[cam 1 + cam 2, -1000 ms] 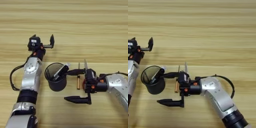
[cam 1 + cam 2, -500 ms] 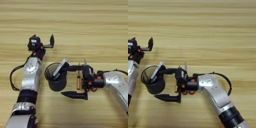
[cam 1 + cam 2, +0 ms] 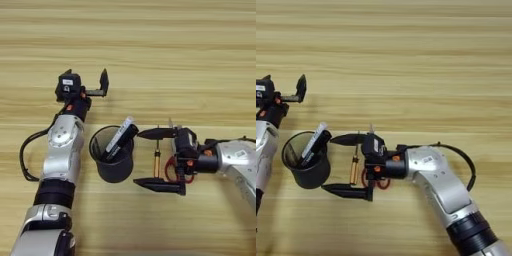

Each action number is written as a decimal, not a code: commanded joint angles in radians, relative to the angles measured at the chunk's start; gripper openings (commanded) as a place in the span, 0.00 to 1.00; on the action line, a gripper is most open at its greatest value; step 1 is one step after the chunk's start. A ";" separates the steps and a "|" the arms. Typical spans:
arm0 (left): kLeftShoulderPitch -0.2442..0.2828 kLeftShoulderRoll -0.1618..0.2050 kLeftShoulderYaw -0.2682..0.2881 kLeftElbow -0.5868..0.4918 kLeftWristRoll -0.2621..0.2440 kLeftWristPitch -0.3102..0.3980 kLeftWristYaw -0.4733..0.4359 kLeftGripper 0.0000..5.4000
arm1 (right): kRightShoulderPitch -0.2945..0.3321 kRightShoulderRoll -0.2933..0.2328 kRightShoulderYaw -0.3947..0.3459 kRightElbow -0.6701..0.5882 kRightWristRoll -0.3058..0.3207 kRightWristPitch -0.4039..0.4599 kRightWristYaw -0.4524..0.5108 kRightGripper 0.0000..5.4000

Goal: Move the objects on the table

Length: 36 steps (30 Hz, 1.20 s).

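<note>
Pens and cup sit at the centre of the left eye view: a black mesh pen cup (image 3: pixel 113 161) stands upright on the wooden table (image 3: pixel 165 55), with a white-barrelled marker (image 3: pixel 120 137) and a slim black marker (image 3: pixel 121 144) leaning inside it, tops tilted to the right over the rim. Just right of the cup, the right gripper (image 3: pixel 156 159) holds its two black fingers spread wide and released, one fingertip near the cup's far-right rim, the other near its near-right base; nothing is grasped between them. A thin brass-coloured rod (image 3: pixel 156 162) runs between the two fingers, separate from the gripper. Farther left and beyond the cup, the left gripper (image 3: pixel 86 80) rests apart from it, fingers open and empty, its silver arm running down the left side.

From the right eye view, the cup (image 3: pixel 304 162) stands at the left, both markers still leaning right. The right gripper (image 3: pixel 348 165) is spread beside it, its silver arm reaching in from the near right. The left gripper (image 3: pixel 283 85) shows at the far-left edge, fingers parted.
</note>
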 commanded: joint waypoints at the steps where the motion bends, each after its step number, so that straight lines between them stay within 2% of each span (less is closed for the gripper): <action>1: -0.011 0.000 -0.001 0.008 -0.001 0.011 -0.004 1.00 | -0.022 0.013 0.002 0.021 -0.027 -0.015 -0.013 0.99; 10: -0.008 -0.002 -0.002 0.004 -0.002 0.010 -0.005 1.00 | -0.031 0.033 0.013 0.064 -0.074 -0.045 -0.031 0.99; 27: -0.010 -0.003 0.000 0.006 -0.002 0.009 -0.006 1.00 | -0.051 0.097 0.004 0.038 -0.040 -0.037 -0.046 0.99; 36: -0.011 -0.002 0.001 0.008 -0.003 0.009 -0.007 1.00 | -0.048 0.097 0.001 0.023 -0.025 -0.030 -0.046 0.99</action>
